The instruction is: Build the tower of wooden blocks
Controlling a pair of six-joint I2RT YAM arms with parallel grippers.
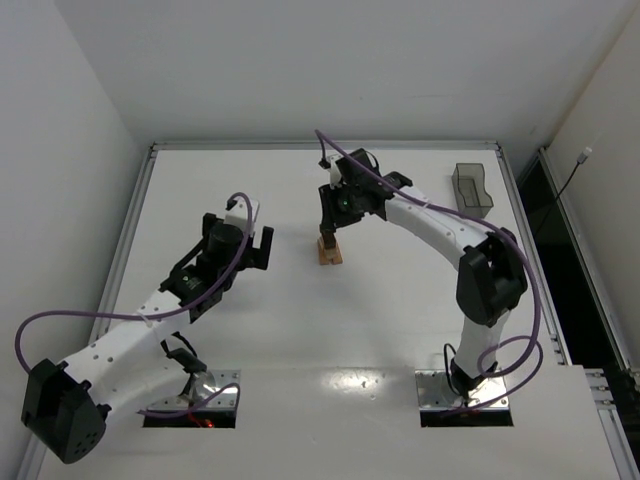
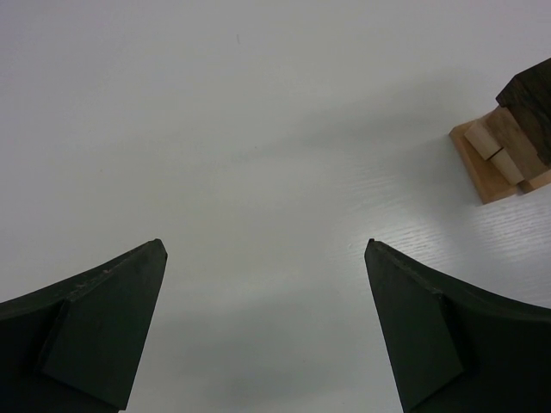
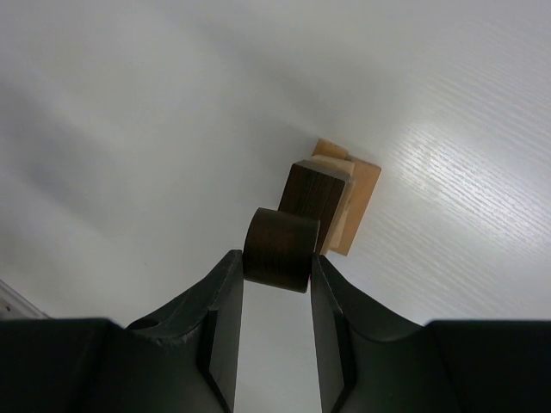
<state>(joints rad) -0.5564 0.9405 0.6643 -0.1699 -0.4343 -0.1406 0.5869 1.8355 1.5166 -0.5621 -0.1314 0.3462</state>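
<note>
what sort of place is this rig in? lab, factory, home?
Probably a lab test cell: white table boxed in by plain white walls, left arm and right arm bolted to its edge, a small block tower and tray on it.

The left arm and the right arm are wearing white link shells with black joint housings. A purple cable is running along each one in loose loops. The left gripper and the right gripper are showing matte black, wedge-shaped fingers. Small dark holes are dotting the left arm's white link.
</note>
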